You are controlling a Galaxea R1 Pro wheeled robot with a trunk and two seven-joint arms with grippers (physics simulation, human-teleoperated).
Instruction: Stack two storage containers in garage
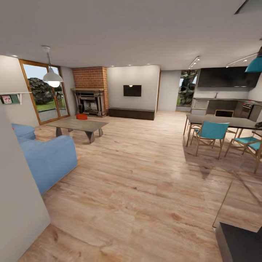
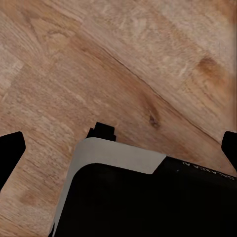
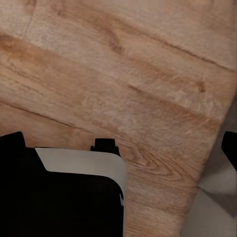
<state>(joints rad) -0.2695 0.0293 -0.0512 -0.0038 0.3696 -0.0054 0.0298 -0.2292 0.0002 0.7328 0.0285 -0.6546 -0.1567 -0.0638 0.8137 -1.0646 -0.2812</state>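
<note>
- The head view looks across the living room [image 1: 138, 145], with its light wood plank floor [image 1: 145, 189] running from the bottom of the frame to the far wall.
- One orange-red storage container [image 1: 81, 116] sits at middle left of that frame, on the floor beyond a low grey coffee table [image 1: 78, 126], in front of the dark fireplace [image 1: 88, 103]. It is too small to tell what, if anything, is in it, and whether a second bin sits with it cannot be made out.
- Behind the fireplace rises a red brick chimney [image 1: 90, 78]; to its right a black TV [image 1: 132, 90] hangs on the white wall above a long dark bench [image 1: 131, 114].
- A blue sofa [image 1: 45, 154] fills the lower left, and a white pendant lamp [image 1: 52, 77] hangs in the upper left beside a glazed door [image 1: 44, 92].
- At the right edge stand a dining table [image 1: 222, 121] and teal chairs [image 1: 211, 131], with a dark kitchen counter [image 1: 225, 105] behind them.
- The left wrist view shows plank flooring and the robot's black and grey base [image 2: 143, 197] below the left gripper [image 2: 121, 148]; its dark fingertips [image 2: 11, 148] sit at opposite edges of the frame, spread wide with nothing between them.
- The right wrist view shows the same flooring, the base, and a pale grey surface [image 3: 212, 207] at lower right. The right gripper [image 3: 121, 148] has its fingertips [image 3: 11, 143] likewise spread apart and holds nothing.
</note>
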